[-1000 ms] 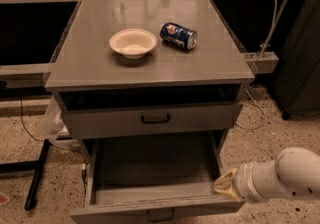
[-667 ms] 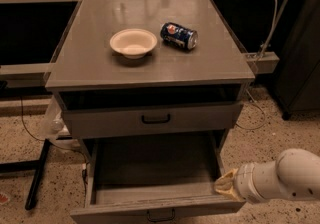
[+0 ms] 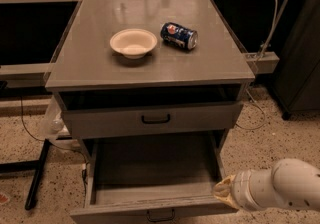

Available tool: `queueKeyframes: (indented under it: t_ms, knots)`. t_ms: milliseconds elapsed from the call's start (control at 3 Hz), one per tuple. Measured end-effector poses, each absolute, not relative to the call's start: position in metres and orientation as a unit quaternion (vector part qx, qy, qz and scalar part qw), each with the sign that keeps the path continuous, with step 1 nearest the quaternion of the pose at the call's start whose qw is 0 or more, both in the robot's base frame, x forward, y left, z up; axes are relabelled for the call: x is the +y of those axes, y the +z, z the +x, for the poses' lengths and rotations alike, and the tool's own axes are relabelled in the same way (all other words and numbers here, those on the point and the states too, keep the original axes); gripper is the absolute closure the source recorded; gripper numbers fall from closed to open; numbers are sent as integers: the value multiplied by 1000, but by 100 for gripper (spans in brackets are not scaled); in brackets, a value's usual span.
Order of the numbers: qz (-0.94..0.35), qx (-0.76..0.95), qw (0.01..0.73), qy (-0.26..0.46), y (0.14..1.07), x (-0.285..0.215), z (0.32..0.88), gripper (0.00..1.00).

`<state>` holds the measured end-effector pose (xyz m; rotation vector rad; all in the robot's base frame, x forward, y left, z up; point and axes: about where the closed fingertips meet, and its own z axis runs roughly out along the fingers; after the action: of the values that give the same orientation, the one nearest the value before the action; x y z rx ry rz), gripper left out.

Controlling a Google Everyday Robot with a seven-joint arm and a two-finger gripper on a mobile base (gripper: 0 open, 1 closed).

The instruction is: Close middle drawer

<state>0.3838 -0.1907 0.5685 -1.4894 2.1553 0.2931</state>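
The middle drawer (image 3: 150,168) is pulled far out below the cabinet top. Its plain grey tray is bare, and its low front panel with a small black handle (image 3: 160,214) is at the bottom edge of the view. My gripper (image 3: 223,191), on a white arm coming in from the lower right, is at the drawer's front right corner, touching or just beside the front panel. Above it, the taller-fronted top drawer (image 3: 155,118) with the bigger black handle stands slightly out.
On the cabinet top (image 3: 200,68) are a cream bowl (image 3: 133,43) and a blue soda can (image 3: 179,35) on its side. A black stand leg (image 3: 36,173) lies on the speckled floor at left. Cables and a dark cabinet (image 3: 300,58) are at right.
My arm and gripper have dropped slightly at the drawer's front right corner. The drawer has not visibly moved.
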Motion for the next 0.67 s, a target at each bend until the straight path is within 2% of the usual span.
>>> queueKeyframes:
  t_ms: [667]
  knots:
    - [-554,792,238,96,481,-178,362,100]
